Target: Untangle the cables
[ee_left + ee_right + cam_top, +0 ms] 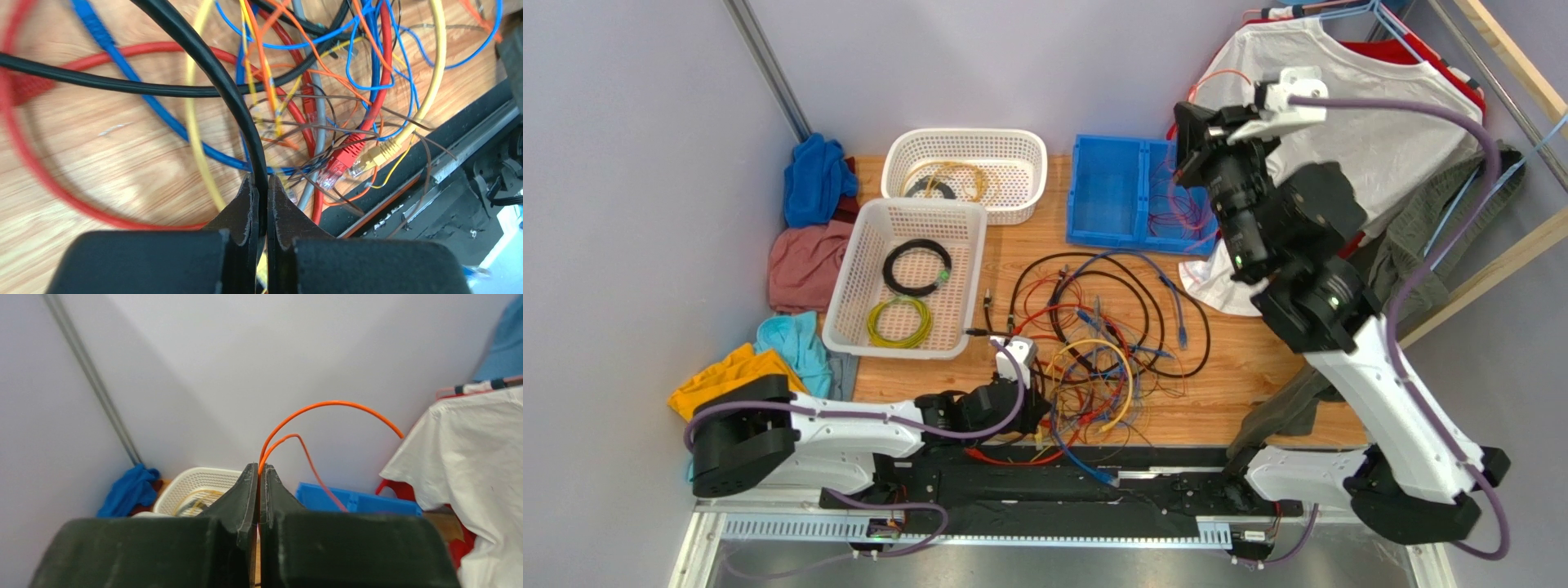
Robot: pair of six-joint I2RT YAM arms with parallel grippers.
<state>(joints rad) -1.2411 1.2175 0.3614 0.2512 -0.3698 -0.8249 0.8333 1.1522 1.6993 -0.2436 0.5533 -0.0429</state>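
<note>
The cables point(1100, 331) lie in a loose tangle of red, orange, yellow, blue and black wires on the wooden table, in front of the arms. My left gripper point(1036, 407) is low at the tangle's near left edge. In the left wrist view this gripper point(258, 184) is shut on a thick black cable point(209, 67) that runs up and away between the fingertips. A red plug point(344, 160) and a yellow plug point(375, 154) lie just to the right. My right gripper point(1192, 129) is raised high at the back, shut point(258, 468) on a thin orange cable point(331, 405) that loops above it.
A white basket point(852, 288) holds a black coil and a yellow-green coil; a second white basket point(1014, 145) stands behind it. A blue crate point(1112, 190) is at the back. Clothes point(811, 245) pile at the left; a white shirt point(1382, 116) hangs at the right. A black rail point(1161, 472) lines the near edge.
</note>
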